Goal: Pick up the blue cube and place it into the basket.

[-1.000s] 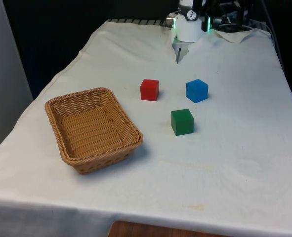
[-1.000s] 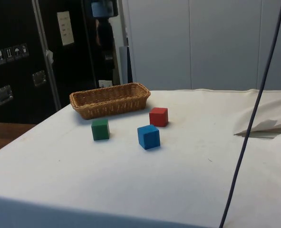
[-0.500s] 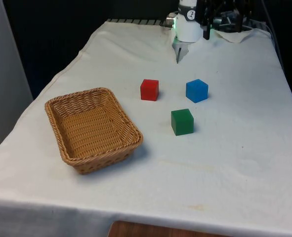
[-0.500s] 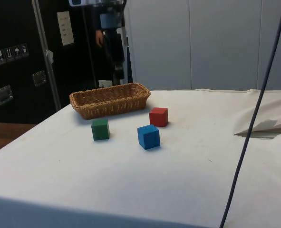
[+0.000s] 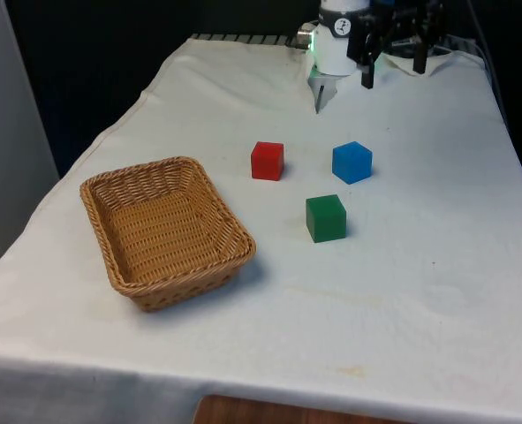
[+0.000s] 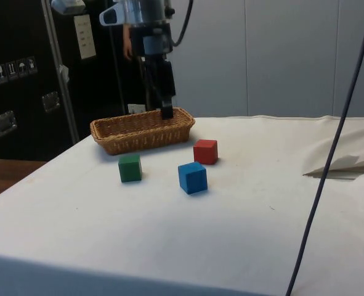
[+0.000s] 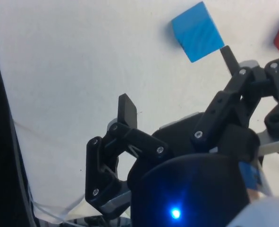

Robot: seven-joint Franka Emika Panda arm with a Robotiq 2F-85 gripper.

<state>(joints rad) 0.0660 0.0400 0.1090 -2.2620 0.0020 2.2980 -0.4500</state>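
The blue cube (image 5: 351,162) sits on the white cloth, with the red cube (image 5: 267,161) toward the front view's left and the green cube (image 5: 326,218) nearer the camera. A brown wicker basket (image 5: 110,252) stands at the front view's left. My gripper (image 5: 392,69) hangs open and holds nothing, well above the cloth and beyond the blue cube. In the side view the gripper (image 6: 163,110) hangs in front of the basket (image 6: 141,131), higher and nearer the side camera than the blue cube (image 6: 192,177). The wrist view has the blue cube (image 7: 198,31) beyond my open gripper (image 7: 179,85).
A dark cable (image 6: 326,160) hangs across the side view's right part. A fold of rumpled cloth (image 6: 345,164) lies at the robot's end of the table. The red cube (image 6: 205,151) and green cube (image 6: 130,168) flank the blue one.
The arm has swung down: the gripper dropped from the upper edge of the side view to basket height, and in the front view its fingers came lower toward the right.
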